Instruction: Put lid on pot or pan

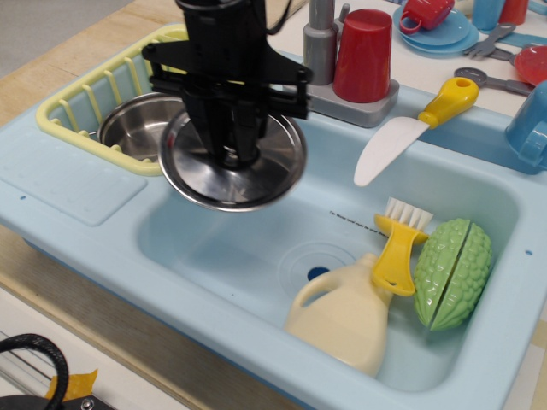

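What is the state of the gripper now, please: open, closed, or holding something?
Gripper: closed on the knob of the lid, holding it lifted beside the pot.

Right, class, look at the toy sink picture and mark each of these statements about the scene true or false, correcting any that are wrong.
1. The gripper holds the lid by its centre knob, lifted above the sink basin. True.
2. The lid already sits on the pot. False: the pot is open in the yellow rack, and the lid hangs in the air just to its right.
3. The red cup lies inside the basin. False: it stands upside down on the grey faucet base.
4. The cream bottle lies in the basin beside the green gourd. True.
5. The knife has a yellow handle. True.
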